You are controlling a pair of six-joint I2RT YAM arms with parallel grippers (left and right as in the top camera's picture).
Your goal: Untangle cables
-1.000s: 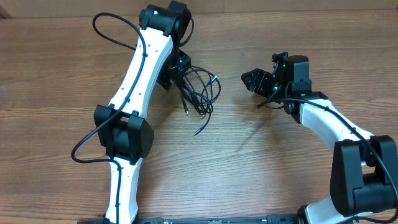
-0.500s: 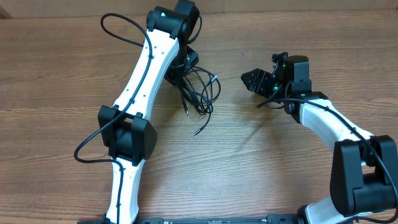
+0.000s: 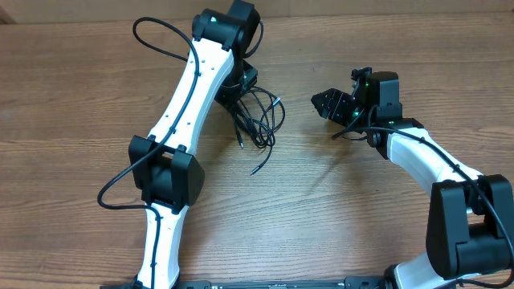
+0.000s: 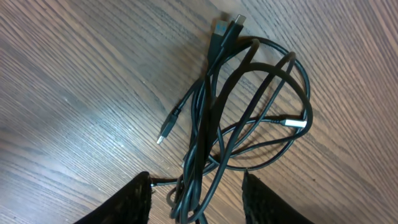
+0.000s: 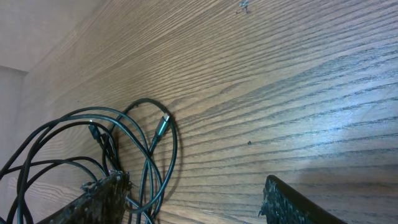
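Two grippers sit over a brown wood-grain table [image 3: 72, 96]. At left, we see the left gripper [image 4: 198, 186] half spread, its black fingers [image 4: 140, 202] straddling one end of a loose tangle of thin black cables [image 3: 259, 120] lying on the wood, not pinching them. Well apart, the right gripper [image 3: 320, 103] gapes empty.

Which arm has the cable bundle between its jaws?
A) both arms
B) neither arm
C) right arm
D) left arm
D: the left wrist view shows the cables passing between the jaws of the left gripper, while overhead the right gripper sits apart from them, off to the side.
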